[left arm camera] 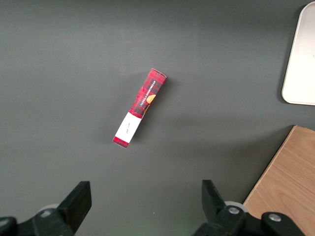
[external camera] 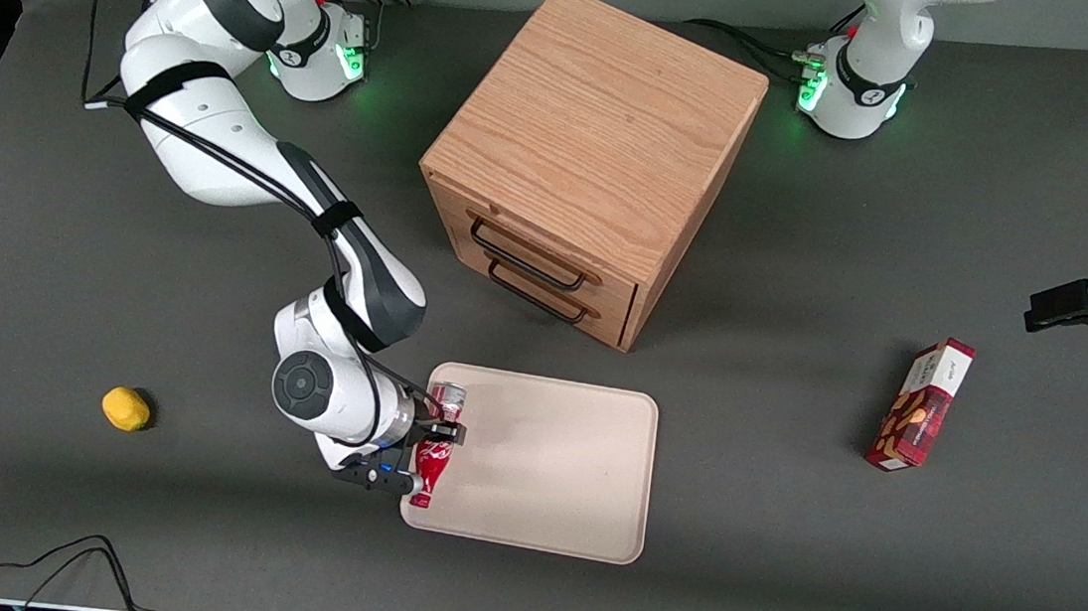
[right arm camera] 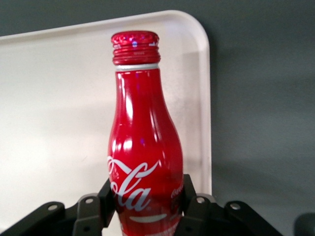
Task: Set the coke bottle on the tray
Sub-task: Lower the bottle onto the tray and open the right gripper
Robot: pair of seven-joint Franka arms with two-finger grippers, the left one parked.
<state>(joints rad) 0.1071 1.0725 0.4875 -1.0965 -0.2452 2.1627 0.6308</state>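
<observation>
- A lemon, small and yellow, lay on the worktop toward the working arm's end, well apart from everything else.
- The claw was over the edge of the tray nearest the working arm's end, clamped on the bottle.
- In the right wrist view, both black fingers pressed the lower body of the bottle, one on each side, just at the white script lettering.
- The bottle lay roughly level in the grip, its silvery base end pointing away from the front camera and its red cap toward it.
- The bottle sat over the tray's rim and inner surface; whether it touched the tray could not be told.
- In the right wrist view the cream tray filled the ground under the bottle, with a rounded corner near the cap.
- The tray lay flat on the worktop, its plain surface bare apart from the bottle at that one edge.
- A cabinet of light wood stood farther from the front camera than the tray, near it but apart, with two dark drawer handles on its front.
- A box, red and patterned, lay toward the parked arm's end, well apart from the tray.
- In the left wrist view the box lay flat on the dark worktop, with a corner of the tray and an edge of the cabinet in sight.
</observation>
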